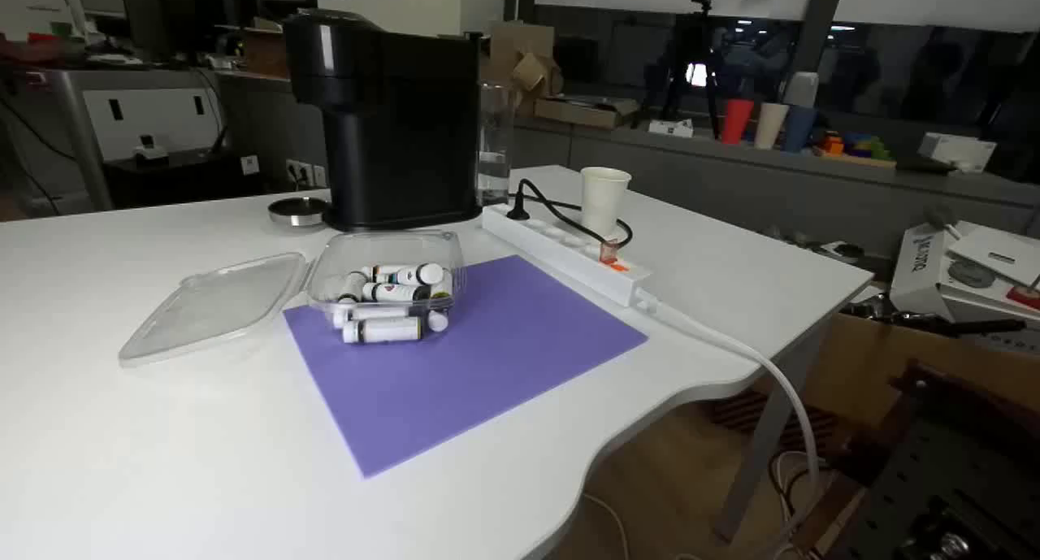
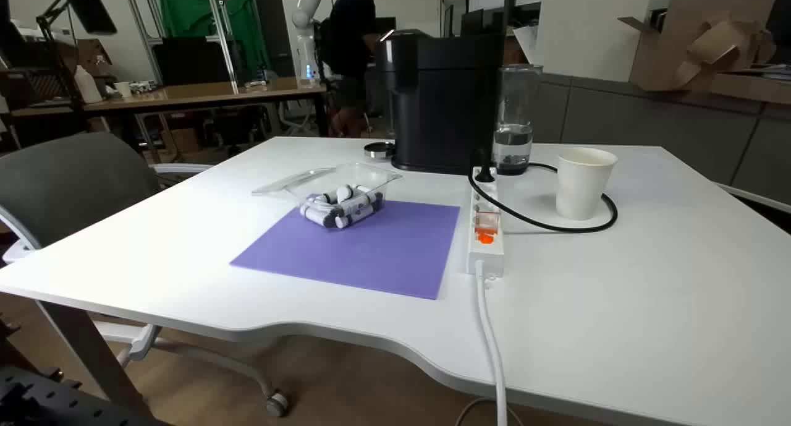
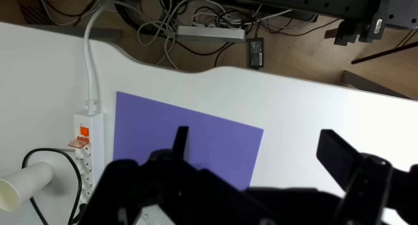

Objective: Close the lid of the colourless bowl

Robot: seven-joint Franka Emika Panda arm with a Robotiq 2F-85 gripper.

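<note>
The see-through lid (image 1: 215, 304) lies folded open on the white table, joined along one edge to the colourless bowl (image 1: 390, 249). The lid (image 2: 293, 180) and bowl (image 2: 369, 174) show in both exterior views. The bowl stands upright partly on the purple mat and holds several small white bottles (image 1: 398, 293) with white and black caps. My gripper (image 3: 254, 132) is open, with its fingers wide apart and nothing between them. It is above the table, apart from lid and bowl. In the wrist view the gripper's body hides most of the bowl area.
A purple mat (image 1: 487, 365) lies under the bowl. A black coffee machine (image 1: 398, 129) stands behind it, with a small metal dish (image 1: 298, 211) beside it. A white power strip (image 1: 561, 251) with a black cable and a white cup (image 1: 603, 201) stand at the mat's side.
</note>
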